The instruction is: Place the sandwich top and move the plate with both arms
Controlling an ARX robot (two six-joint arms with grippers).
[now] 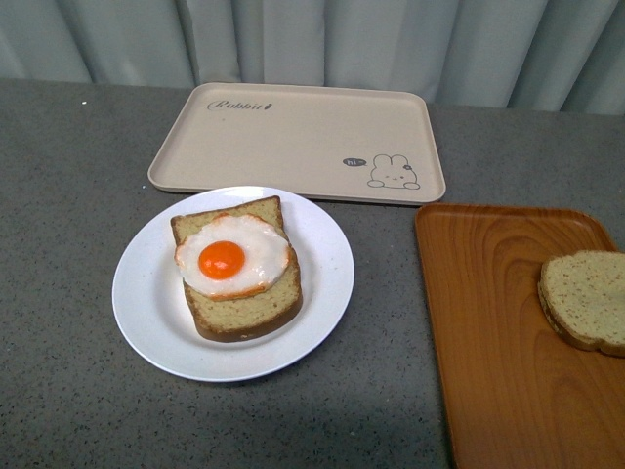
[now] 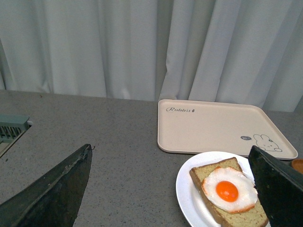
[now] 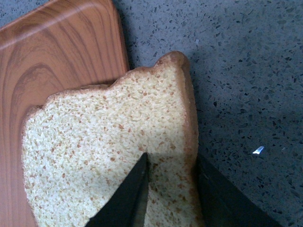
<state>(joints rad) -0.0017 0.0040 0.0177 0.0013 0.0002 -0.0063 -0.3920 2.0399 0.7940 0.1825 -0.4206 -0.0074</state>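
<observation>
Right claw at the sandwich top
I see it closing on the crust; left claw is wide apart.

- Front view: high, looking down and forward over the table.
- Left wrist view: low, facing the curtain; shares plate and beige tray with front.
- Right wrist view: very near, straight down on bread and orange tray, both also at the front view's right.
</observation>
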